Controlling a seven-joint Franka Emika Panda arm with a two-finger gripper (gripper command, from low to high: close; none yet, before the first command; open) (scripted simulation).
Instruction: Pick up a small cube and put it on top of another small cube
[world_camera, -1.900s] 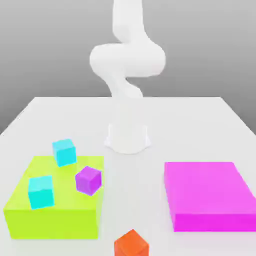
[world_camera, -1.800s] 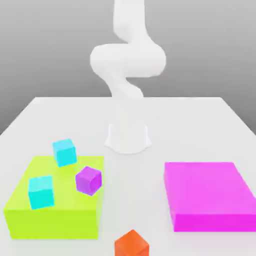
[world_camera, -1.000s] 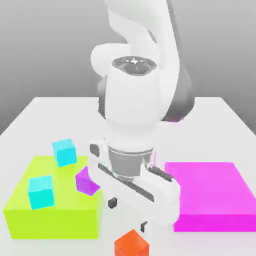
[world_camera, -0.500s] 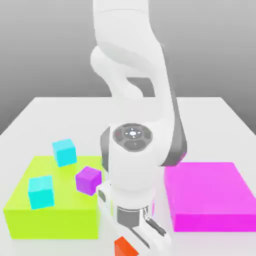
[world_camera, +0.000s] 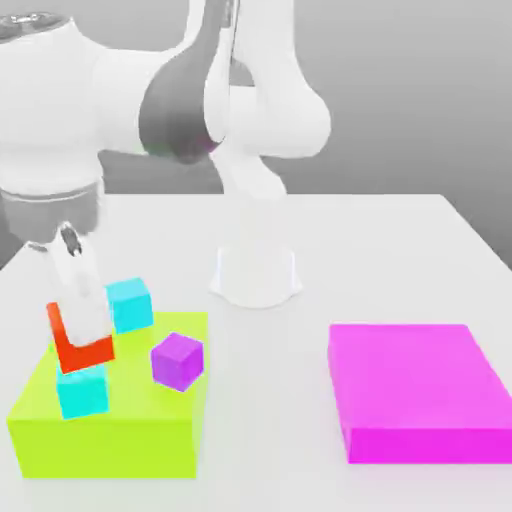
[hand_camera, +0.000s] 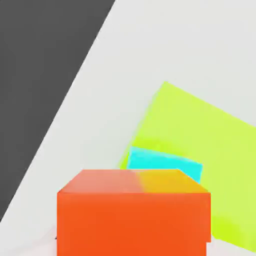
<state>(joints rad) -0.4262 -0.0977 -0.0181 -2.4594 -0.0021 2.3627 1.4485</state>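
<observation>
no writing or labels can be read on anything here. a lime-green block (world_camera: 110, 415) sits near the counter (world_camera: 380, 250) corner at the exterior view's left front, and a magenta block (world_camera: 415, 385) lies well apart from it toward the exterior view's right. on the lime-green block rest a cyan cube (world_camera: 82, 392) near its front and a purple cube (world_camera: 178, 360) close to its inner edge; a second cyan cube (world_camera: 131, 303) sits at its far edge. the orange-red cube (world_camera: 80, 345) is plain and evenly coloured, its near face partly hidden by a white finger (world_camera: 85, 300). the gripper (world_camera: 78, 320) has its jaws closed on it, holding it just above the front cyan cube, off the counter.
</observation>
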